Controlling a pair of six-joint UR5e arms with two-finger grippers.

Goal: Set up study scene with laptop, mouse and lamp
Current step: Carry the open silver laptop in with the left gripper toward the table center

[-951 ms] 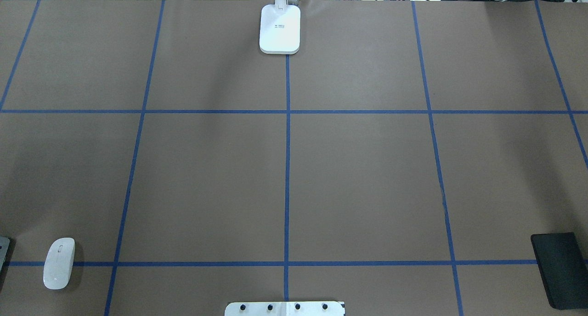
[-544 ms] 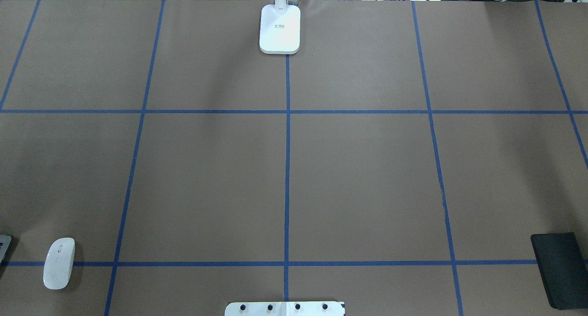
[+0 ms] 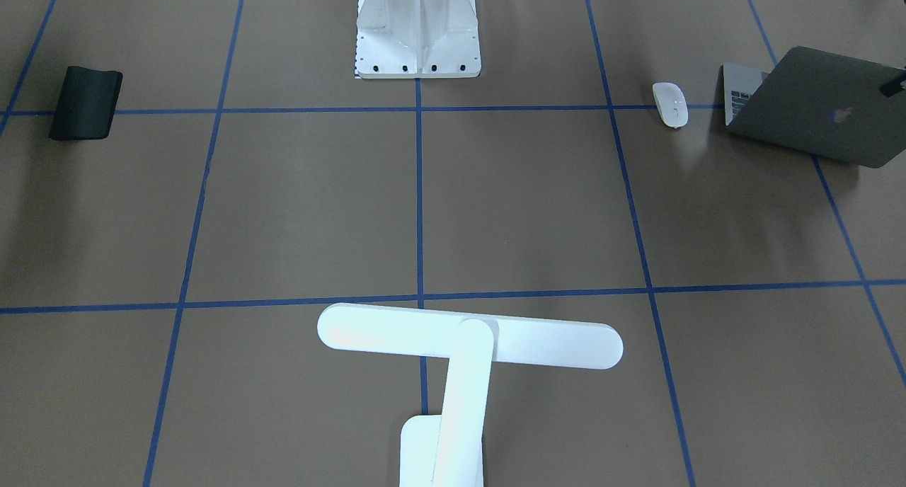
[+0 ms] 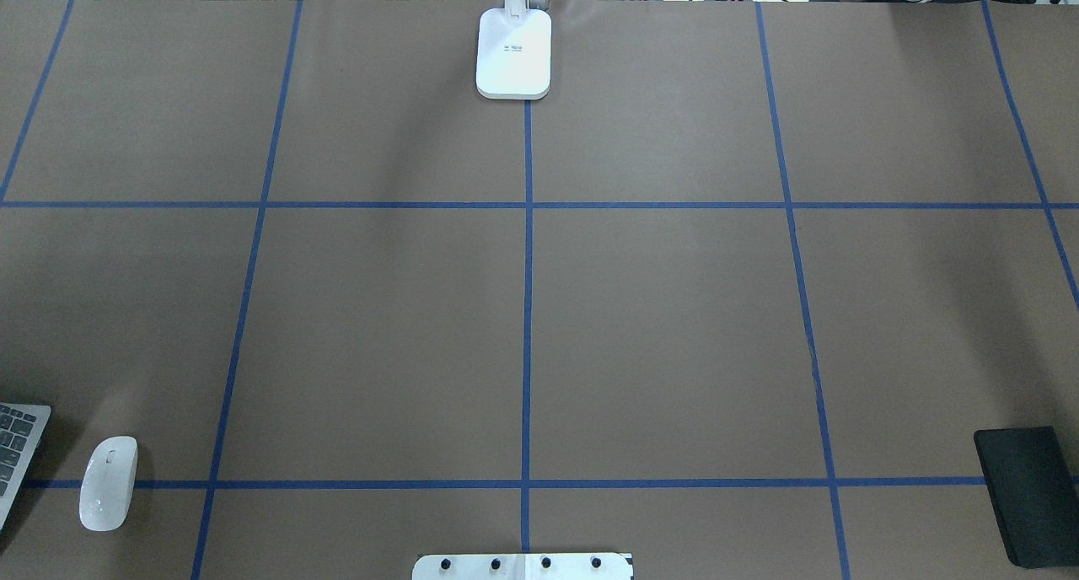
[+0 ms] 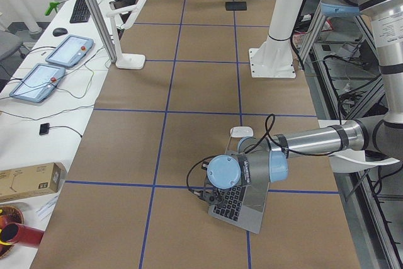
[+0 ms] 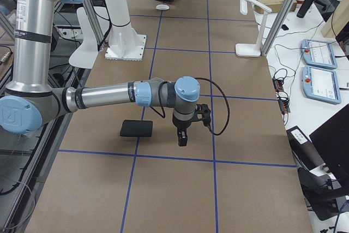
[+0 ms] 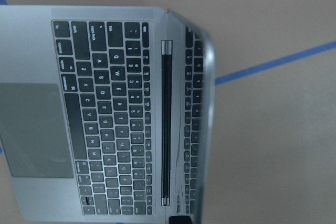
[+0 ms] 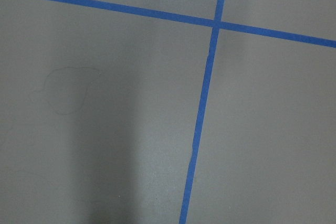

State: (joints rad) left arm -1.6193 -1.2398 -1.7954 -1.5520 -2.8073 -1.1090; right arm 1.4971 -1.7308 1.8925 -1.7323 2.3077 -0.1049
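The open grey laptop [image 3: 814, 105] stands at the table's left end, its lid with the logo facing the front view; only a keyboard corner [image 4: 17, 453] shows from overhead. My left gripper [image 3: 893, 85] is shut on the lid's top edge, and one dark fingertip [image 7: 178, 219] shows beside the screen in the left wrist view. The white mouse [image 4: 109, 482] lies just beside the laptop. At the far middle edge stands the white lamp [image 3: 471, 337]. My right gripper [image 6: 182, 137] hangs over bare table near the mat; I cannot tell whether it is open or shut.
A thin black mat [image 4: 1028, 496] lies at the near right corner. The white bolted mount [image 3: 417, 27] stands at the robot's edge, middle. Blue tape lines grid the brown table [image 4: 657, 335]. Tablets and cables lie beyond the far edge.
The laptop has slid in from the overhead view's left edge toward the mouse, so more of its keyboard shows. Mouse, lamp and mat have not moved.
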